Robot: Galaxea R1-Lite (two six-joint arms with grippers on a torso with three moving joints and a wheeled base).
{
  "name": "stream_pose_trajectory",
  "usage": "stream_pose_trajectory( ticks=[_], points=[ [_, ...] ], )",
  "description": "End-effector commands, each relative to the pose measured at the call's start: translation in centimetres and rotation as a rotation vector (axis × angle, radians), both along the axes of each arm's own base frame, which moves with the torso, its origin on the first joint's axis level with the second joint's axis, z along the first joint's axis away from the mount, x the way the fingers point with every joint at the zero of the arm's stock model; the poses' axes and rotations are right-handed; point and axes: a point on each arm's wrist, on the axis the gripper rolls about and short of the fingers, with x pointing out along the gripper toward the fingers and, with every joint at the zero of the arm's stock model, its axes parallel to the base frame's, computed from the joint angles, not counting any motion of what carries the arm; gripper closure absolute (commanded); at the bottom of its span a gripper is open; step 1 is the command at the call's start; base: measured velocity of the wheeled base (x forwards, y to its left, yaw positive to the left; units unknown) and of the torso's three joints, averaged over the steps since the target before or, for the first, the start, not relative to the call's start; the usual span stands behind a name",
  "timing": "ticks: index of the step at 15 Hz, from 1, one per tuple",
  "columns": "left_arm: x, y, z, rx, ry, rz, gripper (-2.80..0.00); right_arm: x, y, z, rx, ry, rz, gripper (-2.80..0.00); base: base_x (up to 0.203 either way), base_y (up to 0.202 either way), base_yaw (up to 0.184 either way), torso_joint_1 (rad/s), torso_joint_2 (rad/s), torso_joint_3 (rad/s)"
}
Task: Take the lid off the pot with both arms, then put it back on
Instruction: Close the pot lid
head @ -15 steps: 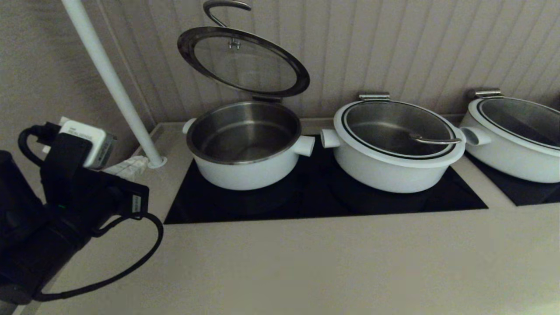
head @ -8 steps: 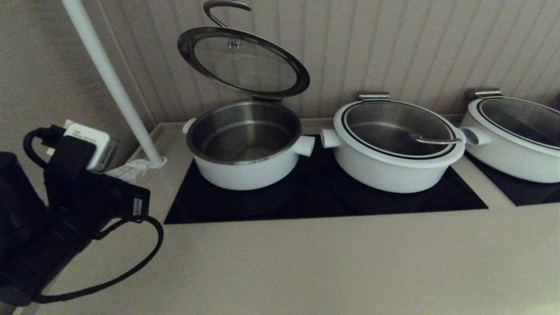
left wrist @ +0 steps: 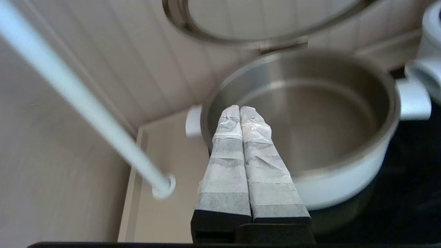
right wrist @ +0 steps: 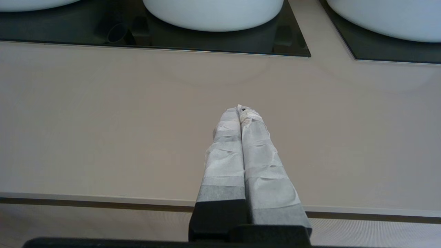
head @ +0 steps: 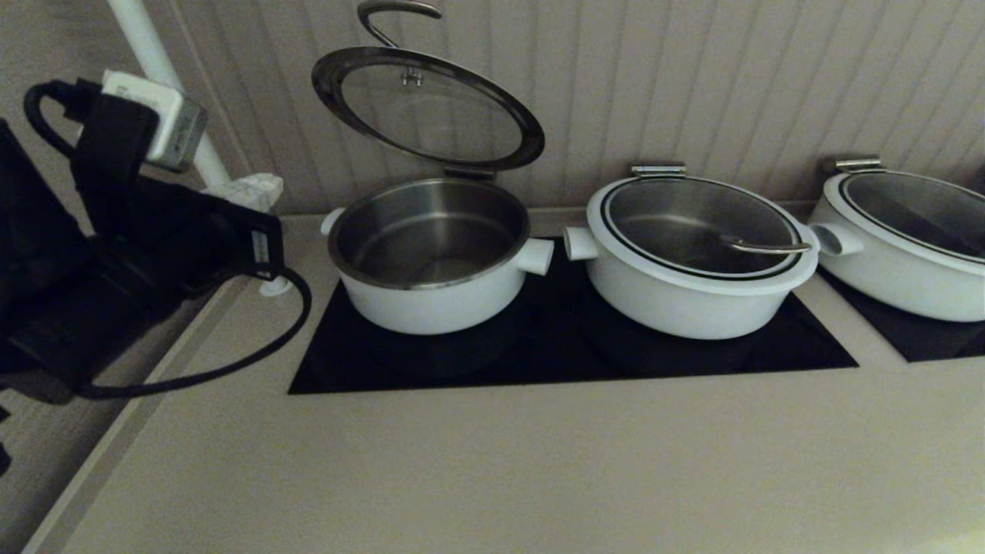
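Observation:
The pot (head: 431, 258) stands open on the black cooktop (head: 554, 358), its steel inside bare. The lid (head: 427, 108) stands tilted up behind it against the wall, held at a rear hinge, with its wire handle at the top. My left gripper (head: 262, 187) is shut and empty, raised near the pot, well above rim height. In the left wrist view its taped tips (left wrist: 240, 108) point over the pot's near rim (left wrist: 344, 179), below the lid's rim (left wrist: 193, 27). My right gripper (right wrist: 240, 108) is shut and empty above the bare countertop, out of the head view.
Two wider white pots (head: 692, 261) (head: 900, 246) with shut glass lids stand to the right. A slanted white pole (head: 142, 35) rises behind my left arm. The panelled wall is close behind the pots. Beige countertop (head: 539, 477) lies in front.
My left arm has risen and moved toward the wall and the pot, still shut. The pot, the raised lid and the other pots have not moved.

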Motion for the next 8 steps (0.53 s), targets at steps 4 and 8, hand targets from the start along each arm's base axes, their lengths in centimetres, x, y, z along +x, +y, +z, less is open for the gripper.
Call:
stream_pose_trajectory(
  ticks=[4,8],
  points=[
    [2.0,-1.0,4.3,-0.003,-0.036,-0.118,0.00,0.0,0.0,0.0,-0.001,-0.001,0.001,0.00,0.000,0.000,0.000,0.000,0.00,0.000],
    [2.4,-1.4,7.6,-0.009,-0.026,-0.201,0.00,0.0,0.0,0.0,-0.001,-0.001,0.001,0.00,0.000,0.000,0.000,0.000,0.00,0.000]
  ],
)
